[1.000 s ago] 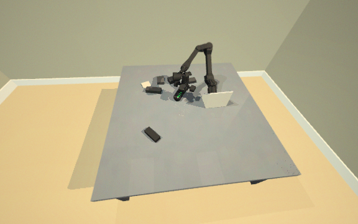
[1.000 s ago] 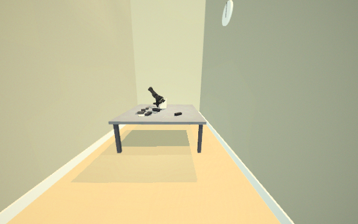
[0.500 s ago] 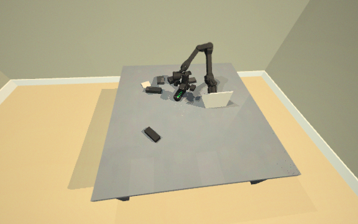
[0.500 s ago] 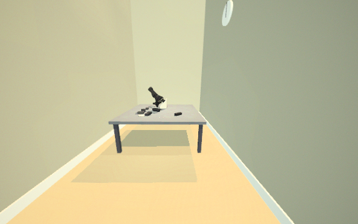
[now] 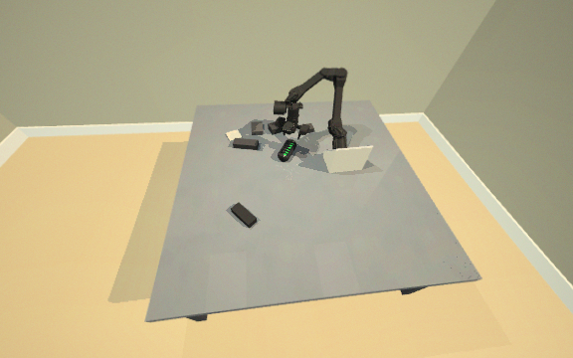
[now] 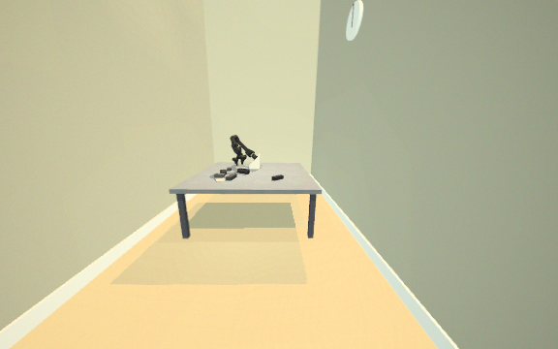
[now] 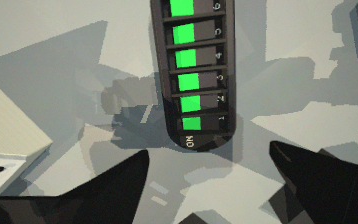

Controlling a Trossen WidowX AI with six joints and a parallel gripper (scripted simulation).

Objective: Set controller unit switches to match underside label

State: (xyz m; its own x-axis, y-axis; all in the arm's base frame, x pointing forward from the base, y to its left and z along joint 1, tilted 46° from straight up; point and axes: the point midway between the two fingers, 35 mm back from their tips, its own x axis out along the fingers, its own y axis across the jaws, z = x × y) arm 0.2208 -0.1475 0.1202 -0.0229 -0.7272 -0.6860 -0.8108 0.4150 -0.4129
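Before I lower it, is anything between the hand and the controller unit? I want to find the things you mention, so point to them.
Nothing I can see: the wrist view shows only shadowed bench (image 5: 316, 209) (image 6: 201, 186) (image 7: 290, 25) between the open hand's fingertips and the controller unit (image 5: 286, 150) (image 6: 243, 171) (image 7: 200, 90).

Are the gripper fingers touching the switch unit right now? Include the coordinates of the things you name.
Apart. The wrist view shows the open gripper (image 5: 291, 135) (image 7: 207, 151) with bare bench visible between each fingertip and the rounded end of the switch unit (image 5: 286, 150) (image 7: 200, 82).

A dark block (image 5: 244, 215) lies well apart.
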